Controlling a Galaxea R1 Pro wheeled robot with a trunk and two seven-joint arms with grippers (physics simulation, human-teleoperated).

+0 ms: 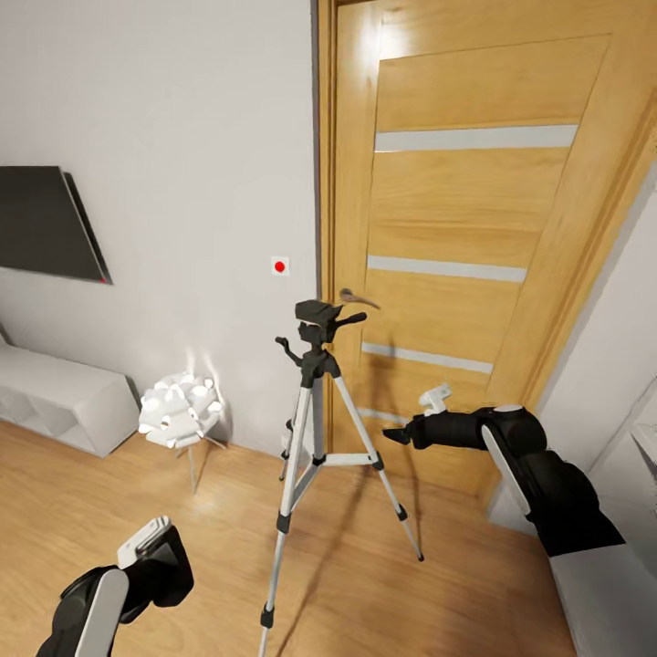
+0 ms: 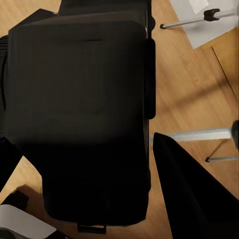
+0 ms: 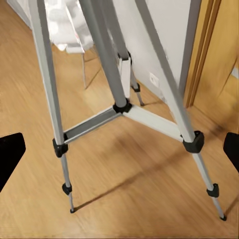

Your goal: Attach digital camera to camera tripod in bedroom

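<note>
The camera tripod [image 1: 315, 429] stands on the wood floor in front of the wooden door, silver legs spread, its black head [image 1: 319, 319] bare with the pan handle pointing right. Its legs and centre brace [image 3: 122, 107] show close in the right wrist view. My right gripper [image 1: 397, 436] hovers just right of the legs at mid-height, open, with fingertips [image 3: 10, 154] spread wide around nothing. Low at the left, my left gripper [image 1: 155, 552] is shut on the digital camera [image 2: 84, 114], whose black body looms large in the left wrist view; one finger [image 2: 184, 199] lies beside it.
The wooden door [image 1: 474, 228] with its lever handle [image 1: 358, 297] is right behind the tripod. A white spiky lamp [image 1: 180, 406] on thin legs stands to the left, beyond it a white low shelf [image 1: 55, 397] and a wall TV [image 1: 46, 224]. White furniture [image 1: 611, 593] lies at the right.
</note>
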